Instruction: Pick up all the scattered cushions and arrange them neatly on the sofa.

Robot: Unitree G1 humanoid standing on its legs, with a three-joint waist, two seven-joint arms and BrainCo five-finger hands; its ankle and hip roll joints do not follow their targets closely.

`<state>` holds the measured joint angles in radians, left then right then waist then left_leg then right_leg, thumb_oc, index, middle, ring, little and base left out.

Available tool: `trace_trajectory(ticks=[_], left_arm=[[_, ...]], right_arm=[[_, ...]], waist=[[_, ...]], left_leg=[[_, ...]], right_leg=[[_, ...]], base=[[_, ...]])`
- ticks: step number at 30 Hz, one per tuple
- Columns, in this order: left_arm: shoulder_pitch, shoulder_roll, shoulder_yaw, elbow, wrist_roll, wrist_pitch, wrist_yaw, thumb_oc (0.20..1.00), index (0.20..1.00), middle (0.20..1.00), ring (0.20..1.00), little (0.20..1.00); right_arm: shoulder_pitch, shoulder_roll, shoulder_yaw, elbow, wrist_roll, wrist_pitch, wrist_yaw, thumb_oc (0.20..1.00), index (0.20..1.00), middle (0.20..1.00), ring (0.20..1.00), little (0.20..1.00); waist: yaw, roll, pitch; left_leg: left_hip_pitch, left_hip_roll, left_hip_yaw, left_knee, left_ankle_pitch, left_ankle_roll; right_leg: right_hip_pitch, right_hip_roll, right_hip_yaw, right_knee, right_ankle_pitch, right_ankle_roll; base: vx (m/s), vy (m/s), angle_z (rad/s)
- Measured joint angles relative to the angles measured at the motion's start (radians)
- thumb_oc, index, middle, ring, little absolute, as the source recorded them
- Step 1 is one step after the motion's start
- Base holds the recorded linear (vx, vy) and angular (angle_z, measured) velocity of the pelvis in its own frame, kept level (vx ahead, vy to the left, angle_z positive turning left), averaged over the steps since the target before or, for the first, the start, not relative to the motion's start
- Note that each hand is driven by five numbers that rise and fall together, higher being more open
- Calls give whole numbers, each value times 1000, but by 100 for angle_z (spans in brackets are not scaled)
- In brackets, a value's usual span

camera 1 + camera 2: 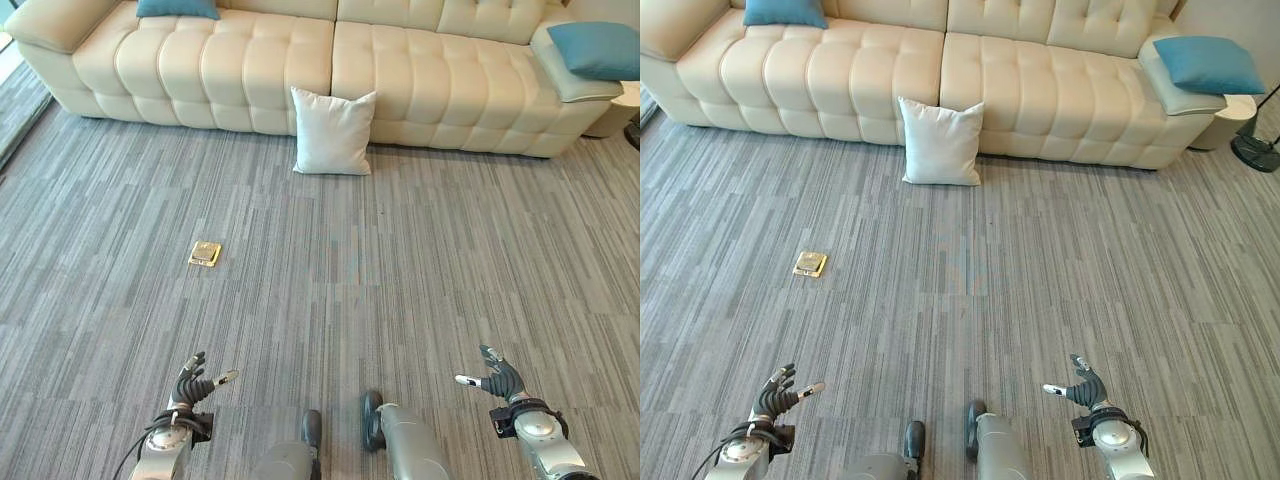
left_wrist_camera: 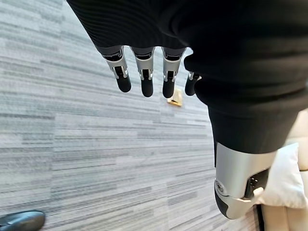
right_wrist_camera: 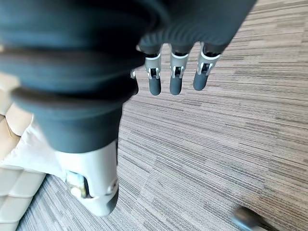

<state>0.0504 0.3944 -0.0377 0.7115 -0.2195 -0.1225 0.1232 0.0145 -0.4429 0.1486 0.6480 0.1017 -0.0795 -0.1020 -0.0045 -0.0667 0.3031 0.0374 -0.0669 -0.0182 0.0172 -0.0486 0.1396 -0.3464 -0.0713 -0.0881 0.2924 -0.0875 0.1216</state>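
Observation:
A white cushion (image 1: 333, 132) stands on the carpet, leaning against the front of the cream sofa (image 1: 260, 70). One teal cushion (image 1: 177, 8) lies on the sofa's left seat and another teal cushion (image 1: 598, 49) rests on its right armrest. My left hand (image 1: 190, 385) is low at the near left, open and holding nothing. My right hand (image 1: 498, 378) is low at the near right, also open and empty. Both hands are far from the cushions. The white cushion (image 2: 285, 178) also shows past my left thumb.
A small brass floor socket plate (image 1: 205, 254) sits in the grey striped carpet left of centre. A round side table (image 1: 1224, 120) and a black lamp base (image 1: 1258, 152) stand right of the sofa. Wide carpet lies between me and the sofa.

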Motion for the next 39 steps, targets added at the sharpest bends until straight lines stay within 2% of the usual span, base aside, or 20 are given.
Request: trace_trajectory(ticks=[2,4,7,8,9,10,12,14,16,17,18,21,25,28,31,33,34,36,37,39], left_arm=[[-7,-9,-2,7,0,1,0,1000,1000,1000,1000,1000],[-4,-19,-1,8,0,1,4,1000,1000,1000,1000,1000],[25,-31,-14,4,0,1,5,1000,1000,1000,1000,1000],[33,-38,-24,5,0,2,5,1000,1000,1000,1000,1000],[40,-50,-60,5,0,3,1,1000,1000,1000,1000,1000],[47,-52,-71,1,0,3,-2,1000,1000,1000,1000,1000],[35,-55,-82,-2,0,1,-12,1000,1000,1000,1000,1000],[48,-60,-79,0,0,3,-17,1000,1000,1000,1000,1000],[3,-44,-77,-10,0,1,-20,1000,1000,1000,1000,1000],[-16,-28,-77,-28,0,-5,-24,1000,1000,1000,1000,1000],[-14,-26,-77,-31,0,-6,-27,1000,1000,1000,1000,1000],[-2,-24,-75,-36,2,1,-30,1000,1000,1000,1000,1000],[18,-29,-71,-28,3,6,-29,1000,1000,1000,1000,1000],[33,-27,-59,-17,3,19,-29,1000,1000,1000,1000,1000],[58,-36,-55,-21,3,27,-31,1000,1000,1000,1000,1000],[51,-35,-39,-11,4,35,-36,1000,1000,1000,1000,1000],[69,-22,-42,-22,5,33,-38,1000,1000,1000,1000,1000],[62,3,-41,-25,5,34,-38,1000,1000,1000,1000,1000],[37,23,-38,-27,5,35,-36,1000,1000,1000,1000,1000],[12,26,-40,-25,5,33,-35,1000,1000,1000,1000,1000]], right_arm=[[2,5,0,2,9,1,0,1000,1000,1000,1000,1000],[11,13,-1,3,10,2,-3,1000,1000,1000,1000,1000],[52,13,-1,0,10,1,-6,1000,1000,1000,1000,1000],[71,12,-4,2,11,2,-6,1000,1000,1000,1000,1000],[98,11,-9,4,17,5,-5,1000,1000,1000,1000,1000],[95,12,-6,12,17,5,-5,1000,1000,1000,1000,1000],[71,9,-7,9,19,4,-4,1000,1000,1000,1000,1000],[20,-14,-3,2,21,-4,-7,1000,1000,1000,1000,1000],[-23,-14,-7,12,38,-4,-11,1000,1000,1000,1000,1000],[-42,0,-6,25,42,4,-17,1000,1000,1000,1000,1000],[-31,2,-3,15,46,2,-18,1000,1000,1000,1000,1000],[-8,1,-3,11,49,-2,-20,1000,1000,1000,1000,1000],[0,7,-5,50,49,2,-26,1000,1000,1000,1000,1000],[12,5,-7,60,48,5,-28,1000,1000,1000,1000,1000],[23,2,-13,61,45,13,-24,1000,1000,1000,1000,1000],[30,15,1,61,43,23,-15,1000,1000,1000,1000,1000],[50,30,0,38,36,24,-13,1000,1000,1000,1000,1000],[71,49,1,8,36,21,-7,1000,1000,1000,1000,1000],[58,64,0,3,36,23,-3,1000,1000,1000,1000,1000],[38,73,2,1,36,21,-1,1000,1000,1000,1000,1000]], waist=[[-21,-3,3],[-28,-17,0],[-49,-21,-24],[-50,-10,-34],[-71,28,-58],[-70,38,-66],[-72,32,-72],[-63,66,-84],[-72,39,-68],[-44,-11,-40],[-30,-23,-37],[-24,-16,-34],[-9,17,-32],[3,14,-36],[16,28,-47],[15,1,-55],[15,-5,-83],[11,-47,-112],[3,-80,-116],[11,-69,-110]], left_leg=[[8,-3,-27,10,-6,-11],[50,-9,-42,30,-69,-18],[126,-4,-107,26,-152,-46],[155,13,-127,17,-166,-62],[151,52,-151,81,-204,-122],[137,60,-145,133,-203,-134],[-49,72,-49,557,-194,-216],[-138,127,20,755,-139,-229],[-230,158,106,815,-153,-216],[-257,157,174,763,-164,-195],[-264,146,191,663,-162,-194],[-318,130,167,208,-60,-201],[-384,135,138,9,84,-212],[-400,128,151,-13,115,-190],[-347,113,131,6,144,-142],[-307,103,163,63,172,-123],[-282,106,185,69,181,-62],[-252,73,207,74,150,-33],[-217,41,234,77,103,-1],[-166,29,253,83,76,16]], right_leg=[[-21,-4,-17,-135,62,15],[-43,-7,-63,-233,107,20],[-19,-9,-72,-216,99,14],[-8,4,-63,-184,120,-32],[-3,29,-82,-133,155,-47],[2,41,-87,-120,162,-60],[51,52,-98,-130,211,-202],[84,115,-85,-125,157,-238],[151,125,-65,-166,121,-263],[199,113,-25,-204,116,-252],[232,111,-17,-237,123,-246],[352,137,-32,-339,133,-245],[469,183,-17,-374,60,-214],[526,186,13,-373,16,-209],[597,175,72,-365,-30,-155],[594,138,94,-240,-89,-120],[529,122,90,-65,-128,-88],[442,67,89,133,-152,-56],[360,15,83,338,-133,-48],[283,-45,57,459,-130,-37]], base=[[367,-53,55],[353,-94,35],[436,-159,53],[520,-284,97],[342,-207,84],[456,-274,100],[261,-168,28],[273,-147,-45],[606,-155,-6],[388,-31,-14],[390,20,-46],[357,41,-13],[536,124,-15],[502,184,-26],[651,301,-66],[408,255,-57],[361,258,-53],[339,263,-38],[212,165,-34],[407,227,-40]])
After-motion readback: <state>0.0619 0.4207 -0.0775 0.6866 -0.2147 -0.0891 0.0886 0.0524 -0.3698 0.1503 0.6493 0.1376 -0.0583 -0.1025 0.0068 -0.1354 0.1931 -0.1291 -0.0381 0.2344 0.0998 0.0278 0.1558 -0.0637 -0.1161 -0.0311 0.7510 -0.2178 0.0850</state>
